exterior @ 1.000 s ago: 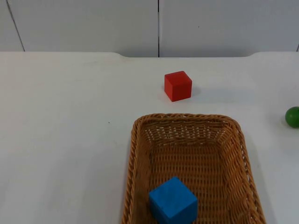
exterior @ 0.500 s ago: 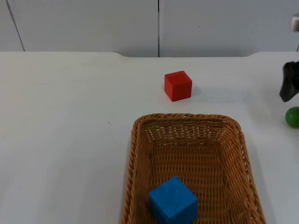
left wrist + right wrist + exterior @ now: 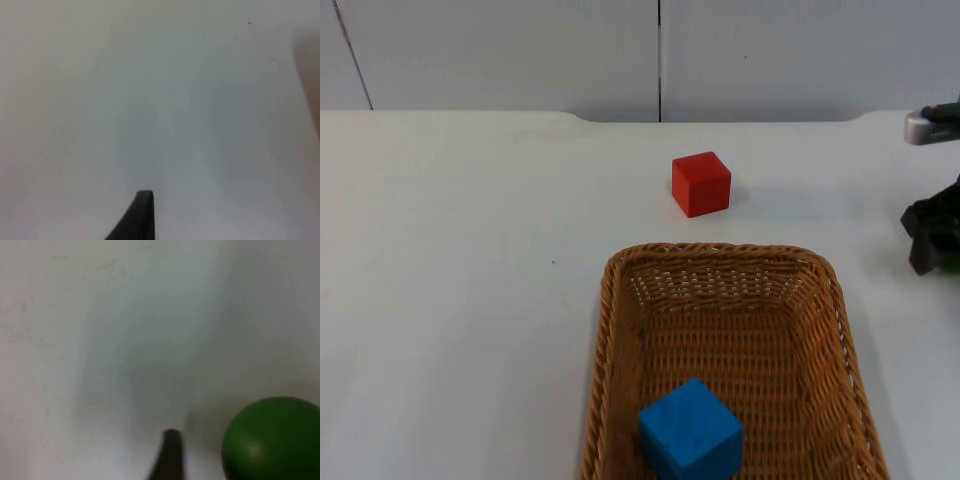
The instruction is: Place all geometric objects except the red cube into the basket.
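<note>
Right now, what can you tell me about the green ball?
The green ball is round, smooth and plain green all over, with a soft shine on it. It sits on the white table, outside the basket, off to the right of it. The right gripper is right over it, so from the top view you can hardly see the ball behind the black fingers. In the right wrist view one fingertip stands close beside it. Whether that fingertip touches the ball cannot be told.

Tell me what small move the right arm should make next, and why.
Probably lower the right hand a little further around the green ball and close. The ball sits on the table beside its fingertip, outside the basket; the blue cube is already in.
</note>
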Controlling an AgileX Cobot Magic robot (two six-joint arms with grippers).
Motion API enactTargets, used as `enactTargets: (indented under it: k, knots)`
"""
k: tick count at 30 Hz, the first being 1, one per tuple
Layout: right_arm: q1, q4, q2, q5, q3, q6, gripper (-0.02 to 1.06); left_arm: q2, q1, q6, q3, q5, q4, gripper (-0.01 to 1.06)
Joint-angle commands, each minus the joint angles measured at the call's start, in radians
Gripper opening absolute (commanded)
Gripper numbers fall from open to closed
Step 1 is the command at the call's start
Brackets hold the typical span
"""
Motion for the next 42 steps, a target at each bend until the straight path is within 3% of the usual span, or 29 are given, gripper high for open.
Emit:
enactTargets:
  k: [1, 2, 3, 6, 7, 11, 18, 23, 33, 37, 42]
  knots:
    - [0.0, -0.008, -0.004, -0.009, -0.005, 0.002, 0.58, -0.008, 0.004, 0.004, 0.003, -0.005, -0.005, 1.05]
    - [0.0, -0.009, -0.004, -0.01, -0.005, 0.002, 0.44, -0.008, 0.004, 0.004, 0.003, -0.005, -0.005, 1.05]
    - [0.0, -0.009, -0.004, -0.01, -0.005, 0.002, 0.44, -0.008, 0.004, 0.004, 0.003, -0.005, -0.005, 1.05]
    - [0.0, -0.009, -0.017, -0.016, -0.005, 0.002, 0.07, -0.008, 0.004, 0.004, 0.003, -0.009, -0.005, 1.05]
    - [0.0, -0.009, -0.028, -0.016, -0.005, 0.002, 0.0, -0.008, 0.004, 0.004, 0.003, -0.009, -0.005, 1.05]
    - [0.0, -0.009, -0.105, 0.023, -0.005, 0.002, 0.0, -0.008, 0.004, 0.004, 0.003, -0.009, -0.005, 1.05]
    - [0.0, -0.005, -0.374, 0.192, -0.005, 0.0, 0.0, -0.008, 0.004, 0.004, 0.003, -0.009, -0.014, 1.05]
    - [0.0, -0.005, -0.512, 0.26, -0.003, 0.0, 0.0, -0.008, 0.004, 0.004, 0.003, -0.009, -0.016, 1.05]
    - [0.012, 0.001, -0.591, 0.385, -0.003, 0.0, 0.0, -0.008, 0.004, 0.004, 0.003, -0.009, -0.021, 1.05]
    - [0.063, 0.001, -0.591, 0.421, -0.003, 0.0, 0.0, -0.008, 0.004, 0.004, 0.003, -0.005, -0.023, 1.05]
    - [0.246, 0.001, -0.585, 0.403, -0.003, 0.004, 0.0, -0.008, 0.004, 0.004, 0.003, -0.005, -0.023, 1.05]
